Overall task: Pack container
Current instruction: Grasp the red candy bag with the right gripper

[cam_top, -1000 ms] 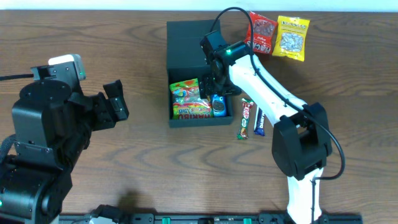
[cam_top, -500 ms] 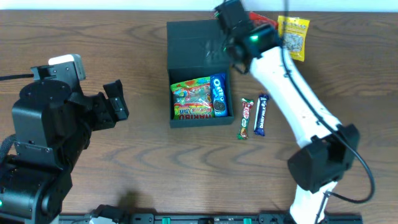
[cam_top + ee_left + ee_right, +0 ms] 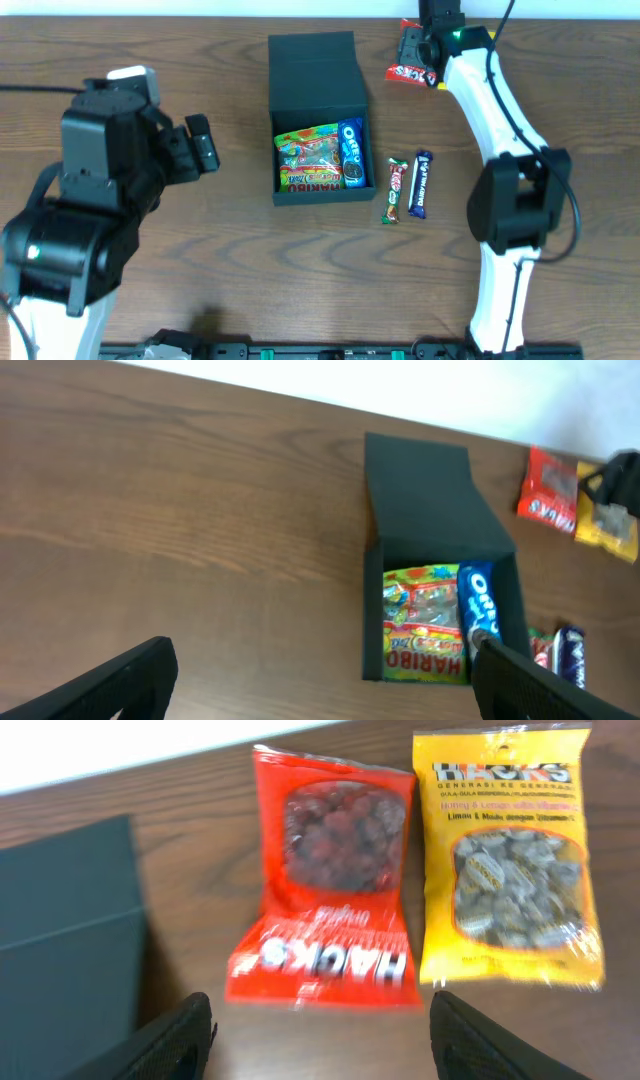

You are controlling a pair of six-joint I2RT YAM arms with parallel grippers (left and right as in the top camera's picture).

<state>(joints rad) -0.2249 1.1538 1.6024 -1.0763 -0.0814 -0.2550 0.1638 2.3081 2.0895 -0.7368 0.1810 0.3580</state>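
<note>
Right wrist view: your right gripper (image 3: 322,1020) hung open and empty, with the red Hacks packet (image 3: 330,880) just ahead between its fingers, probably lined up for pickup. The container (image 3: 65,940) lay left of them. Your left gripper (image 3: 320,680) stood open and empty.

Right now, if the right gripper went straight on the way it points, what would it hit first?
Probably the red Hacks packet, lying dead ahead of the right gripper; the yellow packet sits beside it, off-centre. Depth is unclear.
</note>
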